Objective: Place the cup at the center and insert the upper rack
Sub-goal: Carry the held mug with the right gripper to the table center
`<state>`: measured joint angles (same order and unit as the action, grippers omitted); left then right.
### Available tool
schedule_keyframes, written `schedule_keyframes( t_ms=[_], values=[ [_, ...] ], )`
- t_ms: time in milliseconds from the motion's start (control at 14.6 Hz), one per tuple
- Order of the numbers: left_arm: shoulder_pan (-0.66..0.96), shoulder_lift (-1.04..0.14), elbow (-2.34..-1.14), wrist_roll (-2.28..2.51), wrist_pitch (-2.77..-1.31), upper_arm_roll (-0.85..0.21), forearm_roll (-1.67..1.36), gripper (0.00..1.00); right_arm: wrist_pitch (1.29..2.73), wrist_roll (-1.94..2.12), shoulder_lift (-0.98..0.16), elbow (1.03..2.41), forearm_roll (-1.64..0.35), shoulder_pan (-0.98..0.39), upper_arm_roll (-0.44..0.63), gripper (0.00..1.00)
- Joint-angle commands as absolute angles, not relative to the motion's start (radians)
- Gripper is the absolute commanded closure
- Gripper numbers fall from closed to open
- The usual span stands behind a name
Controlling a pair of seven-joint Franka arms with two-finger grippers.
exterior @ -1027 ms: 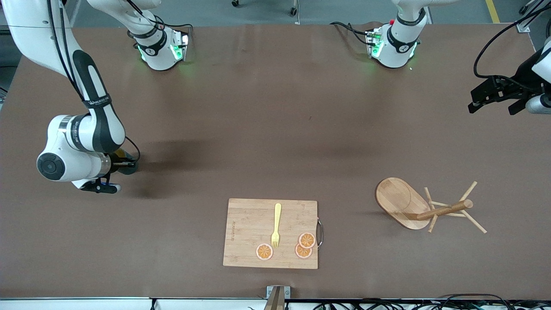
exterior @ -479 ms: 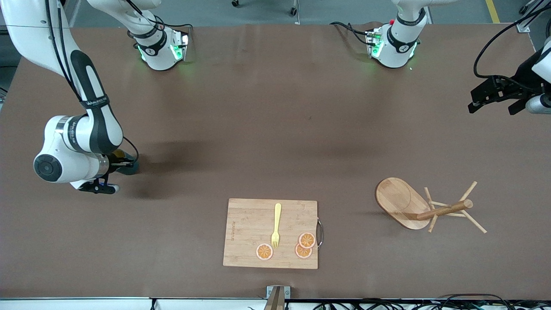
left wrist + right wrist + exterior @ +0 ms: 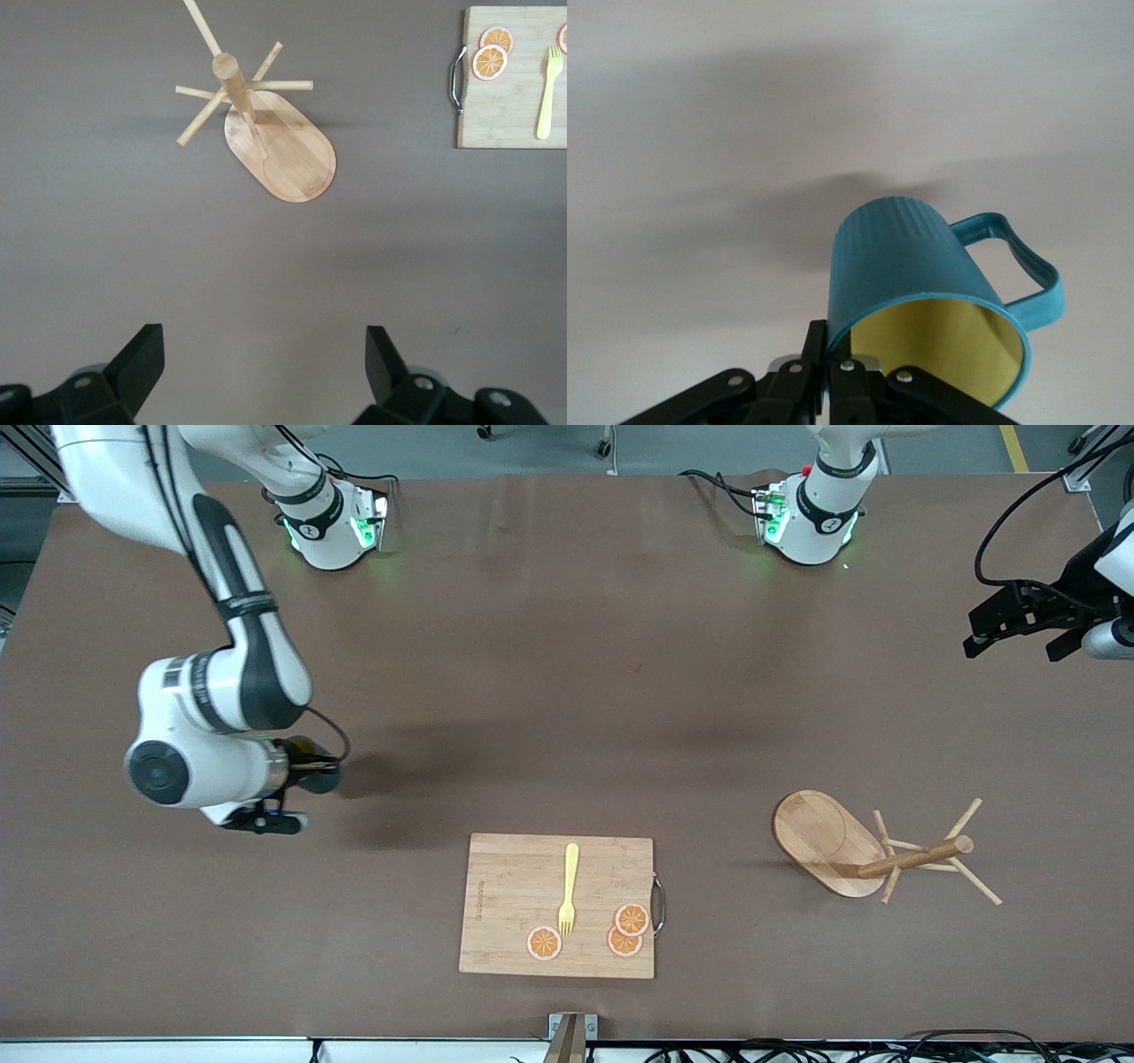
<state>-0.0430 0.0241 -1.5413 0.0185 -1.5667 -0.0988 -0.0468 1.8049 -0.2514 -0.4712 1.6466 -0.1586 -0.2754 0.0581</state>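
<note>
A: Pinching the cup's [image 3: 921, 292] rim, the right hand [image 3: 828, 354] is holding it tilted above the table [image 3: 549, 664], toward the right arm's end from the cutting board [image 3: 556, 904]

B: And the upper rack [image 3: 873, 850] is standing upright toward the left arm's end from that board, while the left hand [image 3: 266, 372] is waiting above the table, fingers spread

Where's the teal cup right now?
The ribbed teal cup with yellow interior hangs in the right claw, over bare table toward the right arm's end.
</note>
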Motion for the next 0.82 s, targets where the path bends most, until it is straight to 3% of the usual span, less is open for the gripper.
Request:
schedule_keyframes(
  t_ms=[0,342,753],
  values=[
    [-0.051,0.049,-1.557,-0.005,-1.565,-0.101,-0.060,0.00,1.793,-0.369,-0.530,1.548,-0.178,-0.406,0.067,1.00],
    [-0.051,0.049,-1.557,-0.005,-1.565,-0.101,-0.060,0.00,1.796,-0.728,-0.685,1.327,-0.181,-0.627,0.067,1.00],
    [-0.051,0.049,-1.557,-0.005,-1.565,-0.101,-0.060,0.00,1.983,-0.934,-0.782,1.299,-0.231,-0.767,0.039,1.00]
  ],
)
